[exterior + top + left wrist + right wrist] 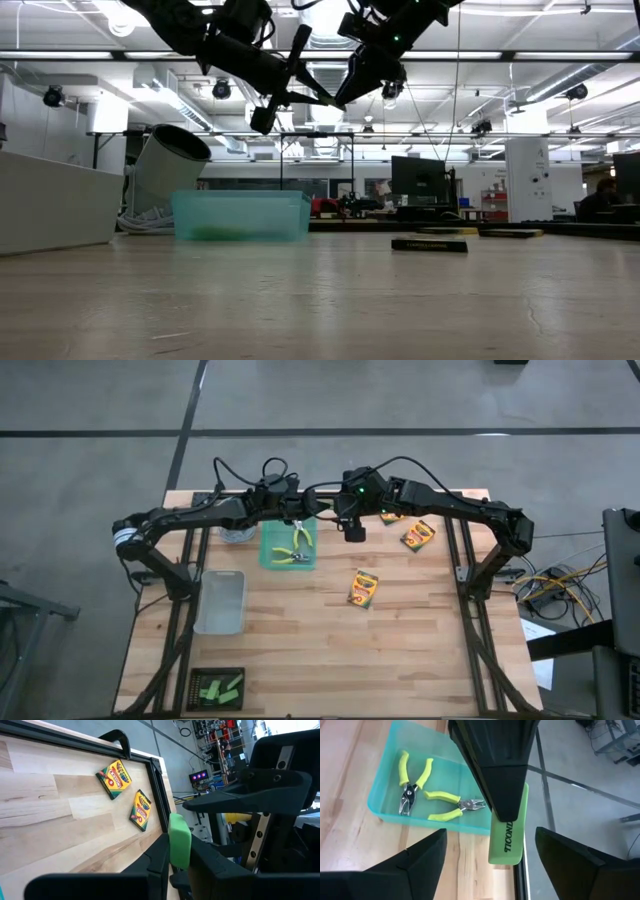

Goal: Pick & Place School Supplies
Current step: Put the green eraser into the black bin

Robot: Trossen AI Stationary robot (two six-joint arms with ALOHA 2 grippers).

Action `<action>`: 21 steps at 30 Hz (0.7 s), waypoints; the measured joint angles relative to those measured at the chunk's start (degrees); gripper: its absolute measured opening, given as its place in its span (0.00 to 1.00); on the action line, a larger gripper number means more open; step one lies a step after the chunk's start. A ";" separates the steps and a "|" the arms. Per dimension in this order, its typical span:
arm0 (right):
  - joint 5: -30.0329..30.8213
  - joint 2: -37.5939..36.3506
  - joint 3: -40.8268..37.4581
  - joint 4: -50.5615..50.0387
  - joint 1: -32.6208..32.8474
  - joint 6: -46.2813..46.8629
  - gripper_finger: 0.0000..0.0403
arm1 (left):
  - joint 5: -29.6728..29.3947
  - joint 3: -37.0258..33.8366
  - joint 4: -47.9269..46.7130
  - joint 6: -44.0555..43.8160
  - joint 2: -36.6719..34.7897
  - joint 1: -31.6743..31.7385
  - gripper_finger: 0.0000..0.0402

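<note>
Left hand (172, 865) clamped on green block (179, 840), held in air above teal tray (382, 802) at worktop's far edge. Right hand (490, 865) facing it, fingers wide apart either side of block, not touching. Block's long axis runs out from left fingers toward right hand. Both pliers (427, 795) lie in tray.

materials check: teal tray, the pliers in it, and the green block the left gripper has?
Teal tray: looks like translucent moulded plastic, since the wood shows faintly through its walls.
Pliers: bare grey metal jaws; the yellow-green handles look like matte rubbery sleeves, though that is a guess.
Green block: matte, rounded corners, printed lettering; likely an eraser-type rubber or soft plastic. It is pinched in the left gripper.
</note>
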 joint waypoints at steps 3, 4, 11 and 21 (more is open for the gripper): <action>0.04 0.00 0.00 0.16 0.00 -0.53 0.72 | 0.00 0.00 0.00 0.02 0.00 0.00 0.13; 0.05 0.00 0.00 -0.01 0.00 -0.53 0.72 | 0.00 0.00 0.01 0.13 0.00 0.00 0.13; 0.07 -1.62 -0.02 -0.92 -0.02 0.61 0.72 | 0.00 0.02 0.02 0.67 0.00 0.00 0.13; 0.09 -6.39 -0.02 -0.91 -2.12 5.27 0.74 | -0.09 0.04 0.07 1.98 0.00 0.00 0.13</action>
